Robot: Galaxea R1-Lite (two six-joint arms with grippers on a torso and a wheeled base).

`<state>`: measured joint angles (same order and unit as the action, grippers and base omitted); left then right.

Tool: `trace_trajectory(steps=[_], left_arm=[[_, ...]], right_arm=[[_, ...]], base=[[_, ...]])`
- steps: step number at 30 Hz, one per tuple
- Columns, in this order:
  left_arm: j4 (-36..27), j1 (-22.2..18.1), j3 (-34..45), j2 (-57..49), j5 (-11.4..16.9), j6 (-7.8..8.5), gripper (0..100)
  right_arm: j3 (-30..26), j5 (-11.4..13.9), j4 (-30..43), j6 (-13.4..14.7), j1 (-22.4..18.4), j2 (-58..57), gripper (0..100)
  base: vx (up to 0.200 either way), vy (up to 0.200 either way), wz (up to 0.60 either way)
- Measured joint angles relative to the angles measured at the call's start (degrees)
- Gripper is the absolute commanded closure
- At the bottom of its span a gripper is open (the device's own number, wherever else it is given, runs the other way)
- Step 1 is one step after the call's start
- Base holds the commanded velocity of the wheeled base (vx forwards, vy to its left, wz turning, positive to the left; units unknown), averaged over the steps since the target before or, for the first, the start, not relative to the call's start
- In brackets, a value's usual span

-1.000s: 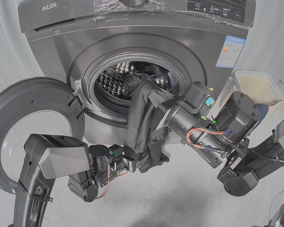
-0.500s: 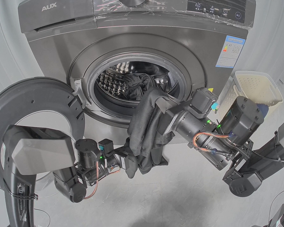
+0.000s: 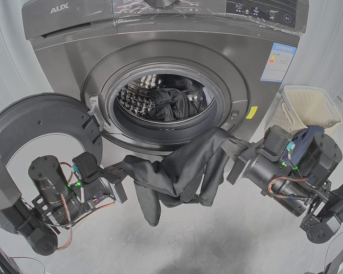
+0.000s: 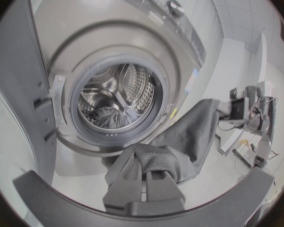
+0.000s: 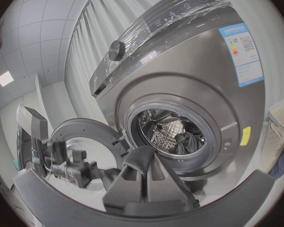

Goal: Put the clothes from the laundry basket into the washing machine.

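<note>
Left gripper jaws are clamped on one end of a black garment; right gripper jaws are clamped on the other end. The garment is held slung between them outside the washing machine, at 6 o'clock of the drum. One dark piece is already lodged inside. A blue item is draped at the laundry basket, 4 o'clock. Judged partly done: held garment and blue item left.

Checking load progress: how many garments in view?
3. Black bundle inside the drum; dark garment held between left gripper and right gripper; blue garment over the basket rim. More may be hidden.
</note>
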<state>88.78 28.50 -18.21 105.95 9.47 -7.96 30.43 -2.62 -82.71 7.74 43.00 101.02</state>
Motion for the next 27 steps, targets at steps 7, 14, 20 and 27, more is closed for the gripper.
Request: trace_trajectory(steps=[7,14,20,27], left_arm=[[-0.16,-1.27,1.57,-8.70,2.90,-1.61,100],[-0.16,-2.35,0.28,-12.59,4.29,-2.40,100],[-0.21,-2.54,-1.18,-14.97,4.84,-3.28,100],[-0.22,-4.14,-2.47,-15.96,4.80,-3.39,100]], right_arm=[[-5.05,2.69,-0.09,5.14,-5.51,-5.22,100],[-6.05,3.35,-0.93,5.72,-10.64,-5.35,100],[-6.16,3.30,-3.61,5.78,-12.26,-4.63,100],[-5.68,3.40,-4.18,5.58,-12.37,-3.73,100]], base=[[0.000,0.000,0.00],[0.000,0.000,0.00],[0.000,0.000,0.00],[0.000,0.000,0.00]])
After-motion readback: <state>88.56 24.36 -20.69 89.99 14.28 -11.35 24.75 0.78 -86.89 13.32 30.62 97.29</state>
